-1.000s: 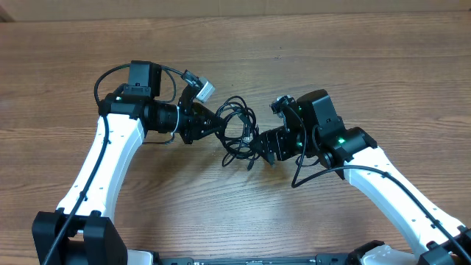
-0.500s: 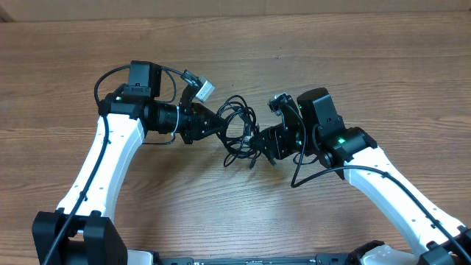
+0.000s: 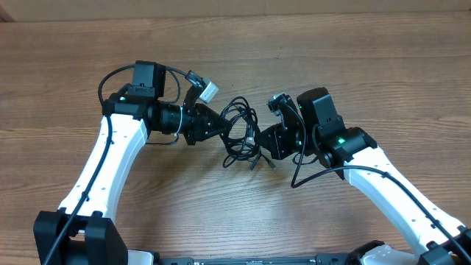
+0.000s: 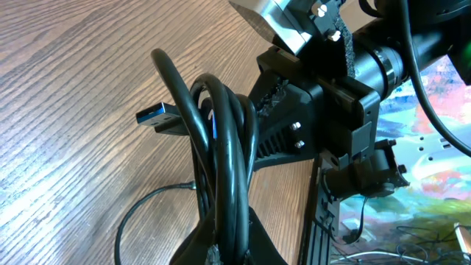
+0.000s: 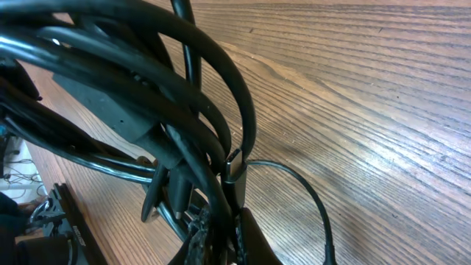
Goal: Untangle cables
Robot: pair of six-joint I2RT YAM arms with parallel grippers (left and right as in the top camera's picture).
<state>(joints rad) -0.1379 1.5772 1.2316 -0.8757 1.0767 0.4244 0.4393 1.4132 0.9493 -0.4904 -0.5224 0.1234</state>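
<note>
Black cables [image 3: 239, 131] sit as one small knotted bundle between the two grippers, above the wooden table [image 3: 368, 59]. The left arm comes up from the near left corner with its white forearm, then bends at the wrist, so that the left gripper [image 3: 222, 126] points to the right, directly into the bundle. Its fingers are pressed together on several strands. In the left wrist view these strands rise out of the left gripper [image 4: 228, 254] as thick loops close together. The right arm comes from the near right corner and bends toward the left, so that the right gripper [image 3: 258, 140] points at the other side of the same bundle. It is also pressed together and pinches the cables. In the right wrist view the strands run down into the right gripper [image 5: 221, 243] at the lower edge.

A USB plug [image 4: 157, 115] with a blue inside sticks out of the bundle, beyond the left fingertips and to their left, above the wood. One thin strand [image 5: 309, 193] leaves the bundle just beside the right fingertips and curves over the table. A green light [image 3: 341, 140] shines on the right arm. A small white part [image 3: 207, 90] on the left wrist is too small to read.
</note>
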